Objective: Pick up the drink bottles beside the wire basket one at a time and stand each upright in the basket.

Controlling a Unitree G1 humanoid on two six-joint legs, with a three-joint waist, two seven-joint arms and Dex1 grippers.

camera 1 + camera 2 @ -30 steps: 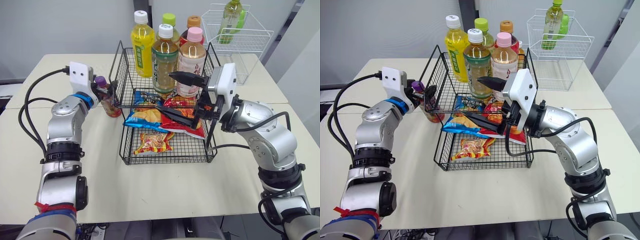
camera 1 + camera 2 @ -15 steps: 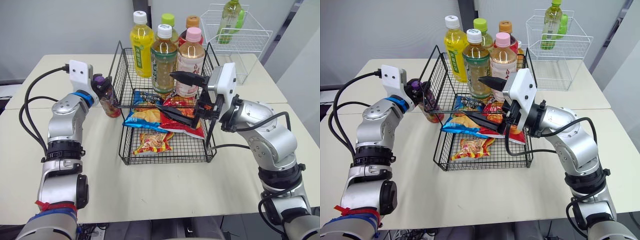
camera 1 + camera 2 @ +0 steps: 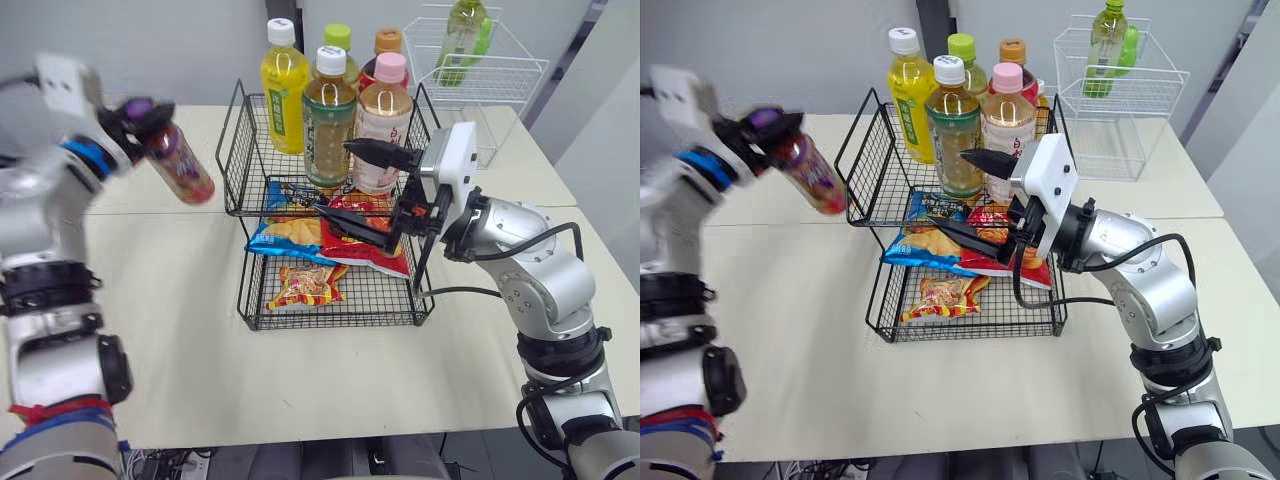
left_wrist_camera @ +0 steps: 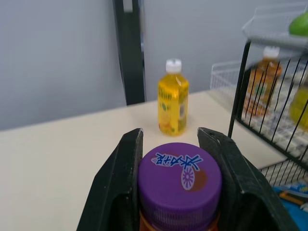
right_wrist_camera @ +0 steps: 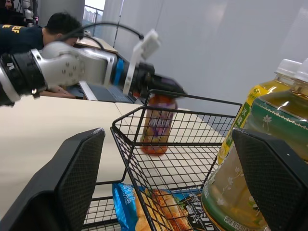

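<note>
The left gripper (image 3: pixel 138 112) is clamped just under the purple cap of the bottle (image 3: pixel 178 165). It holds the bottle in the air to the left of the basket (image 3: pixel 330 322), not yet clear of its rim, tilted with the base swung toward the basket's left wall.

The step in hand looks like the carry-over. Because the grip is on the neck alone, the body can likely swing, so a slow move would serve best. Bring the bottle upright first, while it is outside the basket, then pass the base over the left wall with room to spare above the wire.

The basket's lower tier holds snack bags (image 3: pixel 300 238), which make poor footing. A spot at the basket's rear left, next to the yellow bottle (image 3: pixel 283 90), looks the better target. From these views it is hard to say whether that bottle stands inside the rear wall or just behind it. The tea bottle (image 3: pixel 330 120) and the pink-capped one (image 3: pixel 383 125) stand close together at the basket's rear, so lower straight down and do not brush them. Let go only once the base sits flat.

The right gripper (image 3: pixel 360 190) hangs over the basket's right half, fingers spread wide and empty. Keeping the descent to the basket's left side avoids it.
</note>
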